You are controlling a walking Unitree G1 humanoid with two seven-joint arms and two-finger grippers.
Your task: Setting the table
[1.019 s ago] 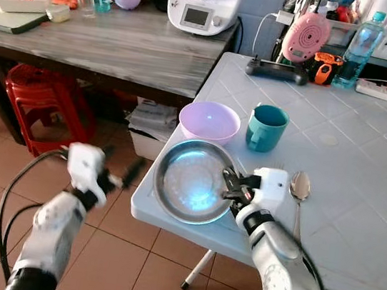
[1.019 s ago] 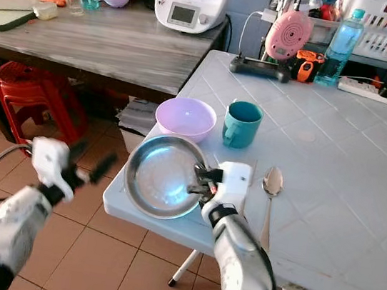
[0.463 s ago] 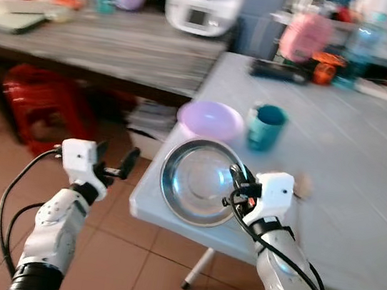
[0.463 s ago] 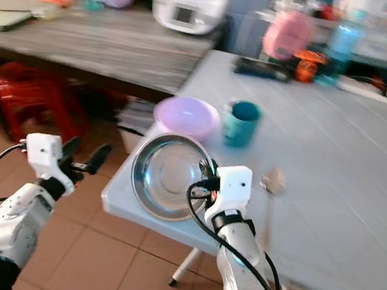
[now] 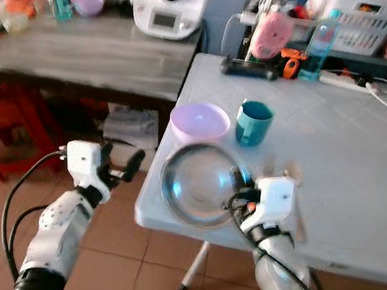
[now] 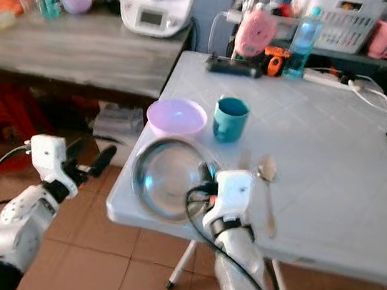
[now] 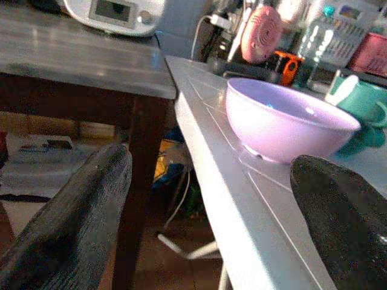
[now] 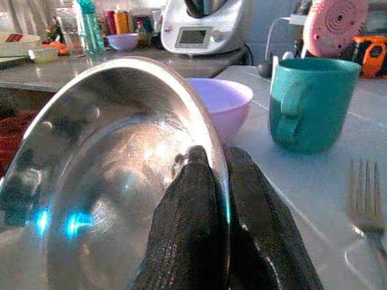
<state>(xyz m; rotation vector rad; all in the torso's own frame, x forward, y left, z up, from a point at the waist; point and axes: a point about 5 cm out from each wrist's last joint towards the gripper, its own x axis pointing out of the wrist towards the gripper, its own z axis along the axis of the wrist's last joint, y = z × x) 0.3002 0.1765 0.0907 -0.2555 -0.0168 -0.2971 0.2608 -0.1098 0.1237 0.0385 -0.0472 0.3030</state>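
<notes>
right now the right gripper (image 8: 219, 199) pinches the rim of the metal plate (image 5: 199, 182), one finger inside, one outside, at the near corner of the white table (image 5: 364, 162) beside the pink bowl (image 5: 200, 121) and teal mug (image 5: 253, 122). likely light and stiff, but slick: a rim pinch may let it swivel. the left gripper (image 5: 119, 169) hangs spread wide off the table edge.

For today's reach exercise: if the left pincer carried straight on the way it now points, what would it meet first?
Probably the table edge. The left pincer hangs open beside the table, aimed at its side just below the pink bowl. Depth is unclear, so it could skim over the edge to the bowl.
</notes>
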